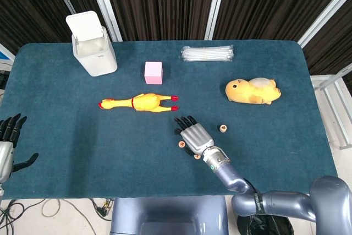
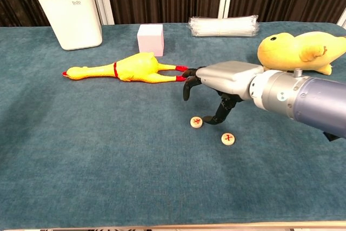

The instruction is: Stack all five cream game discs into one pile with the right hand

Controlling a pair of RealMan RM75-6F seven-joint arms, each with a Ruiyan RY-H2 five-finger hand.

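Two loose cream discs with red marks lie on the blue table: one (image 2: 197,121) just left of my right hand's thumb, the other (image 2: 228,139) nearer the front edge. In the head view the first disc (image 1: 180,145) shows at the hand's left edge. A small pile of cream discs (image 1: 223,129) stands to the right of the hand; my forearm hides it in the chest view. My right hand (image 2: 219,82) hovers over the loose discs with its fingers spread and nothing in them. My left hand (image 1: 8,144) rests open at the far left edge.
A yellow rubber chicken (image 1: 137,103) lies just behind the right hand. Further back are a pink cube (image 1: 153,72), a white bin (image 1: 93,45) and a clear packet of sticks (image 1: 208,53). A yellow plush toy (image 1: 253,91) lies at the right.
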